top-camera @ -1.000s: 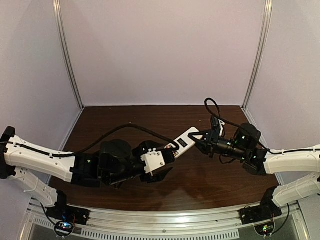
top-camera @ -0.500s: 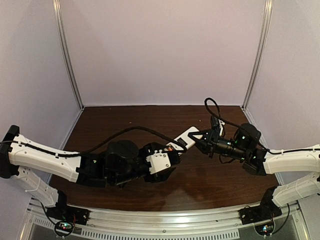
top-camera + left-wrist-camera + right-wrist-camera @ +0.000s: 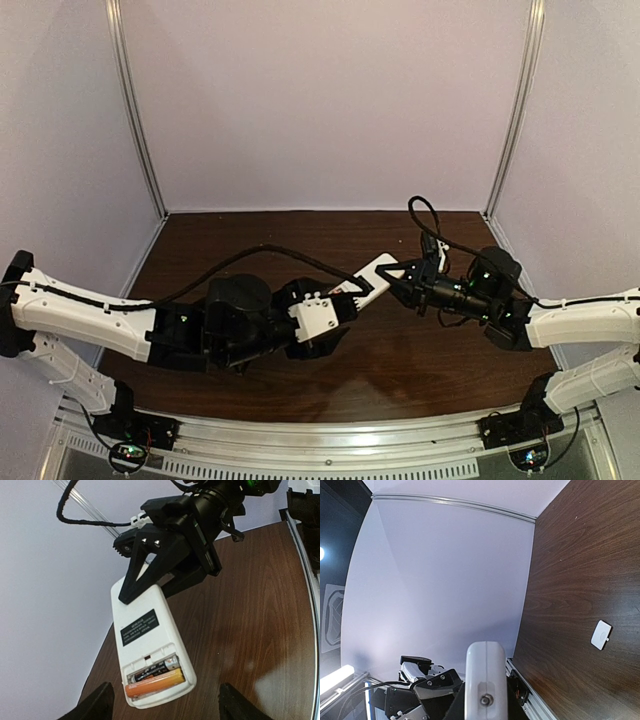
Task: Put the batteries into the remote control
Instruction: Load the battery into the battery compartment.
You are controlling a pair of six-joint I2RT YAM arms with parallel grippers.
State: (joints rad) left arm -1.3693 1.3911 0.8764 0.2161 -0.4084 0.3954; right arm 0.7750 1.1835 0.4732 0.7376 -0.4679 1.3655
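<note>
The white remote control [image 3: 145, 645] hangs above the table with its labelled back facing my left wrist camera. My right gripper [image 3: 150, 587] is shut on its far end. In the uncovered recess at its near end lie the batteries side by side, an orange one [image 3: 154, 682] and a dark one [image 3: 152, 670]. My left gripper [image 3: 162, 711] is open just below that end, its black fingers [image 3: 95, 706] wide apart and touching nothing. From above, the remote control [image 3: 372, 276] bridges the left gripper [image 3: 345, 298] and right gripper [image 3: 398, 274]. The right wrist view shows the remote control [image 3: 485, 675] end-on.
A small white square cover piece [image 3: 601, 634] lies flat on the dark wooden table [image 3: 400, 350]. A black cable [image 3: 250, 260] loops over my left arm. Pale enclosure walls [image 3: 320, 100] stand on three sides, and a metal rail [image 3: 330, 445] runs along the near edge.
My left arm has shifted slightly toward the remote and its jaws have narrowed a little. The right arm and the remote have stayed where they were.
</note>
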